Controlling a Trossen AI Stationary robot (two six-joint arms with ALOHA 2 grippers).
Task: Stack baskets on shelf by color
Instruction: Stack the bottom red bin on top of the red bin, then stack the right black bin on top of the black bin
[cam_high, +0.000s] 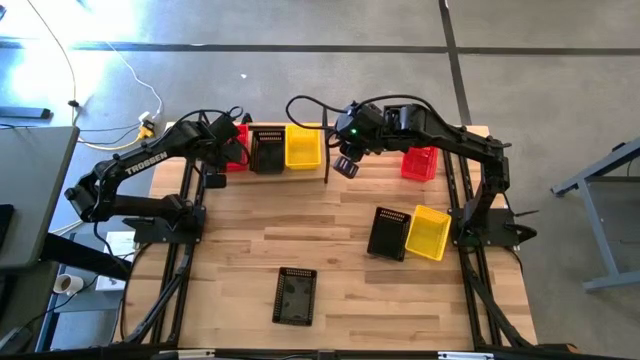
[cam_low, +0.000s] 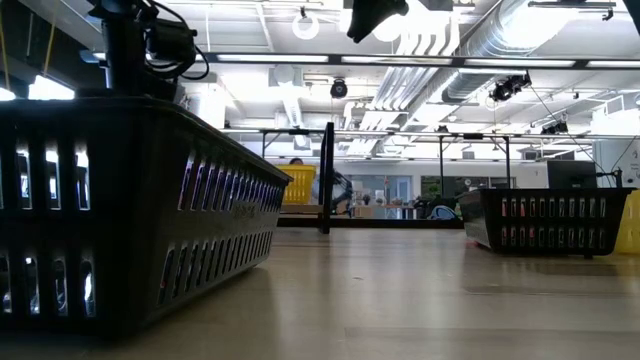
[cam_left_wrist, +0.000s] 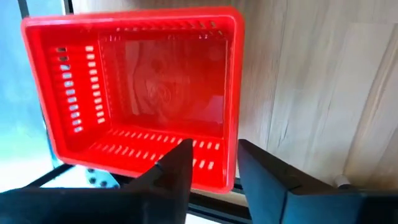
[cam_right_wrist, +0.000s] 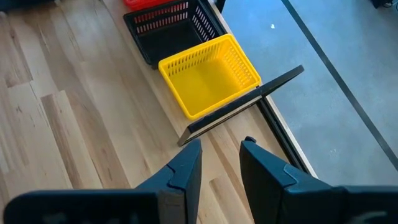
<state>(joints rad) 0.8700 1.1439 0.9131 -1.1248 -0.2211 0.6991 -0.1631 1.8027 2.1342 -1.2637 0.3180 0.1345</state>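
Hovering with fingers apart over the red basket, the left claw risked snagging its rim on withdrawal.

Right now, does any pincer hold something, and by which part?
Nothing is held. The left pincer hovers open over the rim of the red basket, its fingers apart. The right pincer is open in the air to the right of the yellow basket.

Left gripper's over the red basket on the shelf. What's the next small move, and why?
Probably lift the left gripper straight up and clear. Its fingers stand apart over the near rim of the red basket, which sits on the shelf beside the black basket and the yellow basket, so it looks placed. The right gripper hovers open nearby.
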